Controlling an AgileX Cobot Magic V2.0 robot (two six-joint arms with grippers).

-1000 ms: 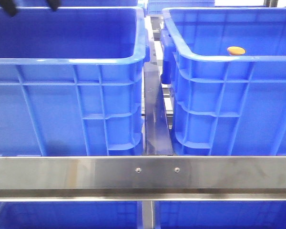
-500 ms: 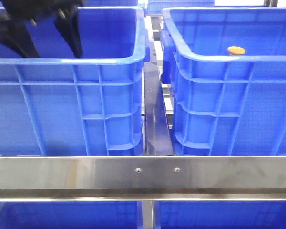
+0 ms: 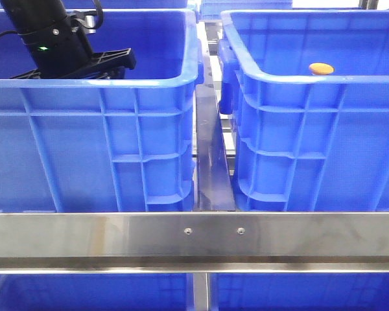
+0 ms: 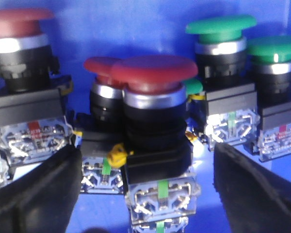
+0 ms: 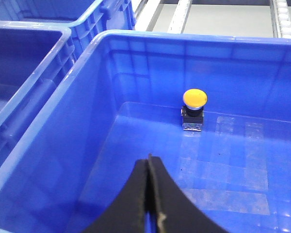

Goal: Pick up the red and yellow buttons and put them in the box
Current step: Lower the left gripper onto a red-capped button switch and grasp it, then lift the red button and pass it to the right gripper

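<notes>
Inside the left crate (image 3: 117,129), my left gripper (image 4: 145,174) is down among a cluster of pushbuttons, fingers (image 4: 34,194) spread wide either side of a red mushroom button (image 4: 154,77) standing upright on its black body, not touching it. More red buttons (image 4: 17,22) sit at 10 o'clock of it, green buttons (image 4: 222,25) at 2 o'clock. From the front I only see the left arm (image 3: 52,39) dipping behind the near wall. Right gripper (image 5: 149,194) hangs over the right box (image 5: 53,145), fingers pressed together, holding nothing. Yellow button (image 5: 194,98) stands upright on that box's floor near the far wall, at 1 o'clock of the right fingers, well apart from them.
</notes>
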